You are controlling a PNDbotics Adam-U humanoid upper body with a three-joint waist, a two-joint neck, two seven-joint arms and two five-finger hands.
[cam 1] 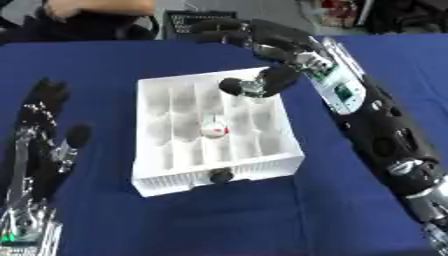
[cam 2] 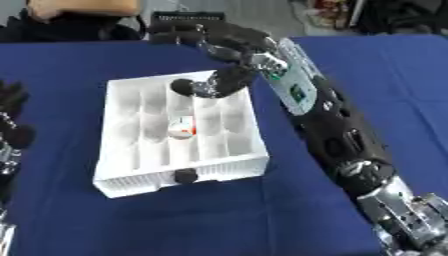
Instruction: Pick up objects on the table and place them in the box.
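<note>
A table (cam 1: 105, 60) under a deep blue cloth carries one thing directly — a white compartmented box (cam 1: 262, 162), set slightly askew near the middle.

The right hand (cam 1: 254, 45) and forearm are hanging over the far right corner of the white compartmented box (cam 1: 166, 180), blocking approach from that side. The left hand (cam 1: 39, 135) is raised above the blue tablecloth (cam 1: 262, 215) left of it, with a strip of cloth between. Near side is lying open.
</note>
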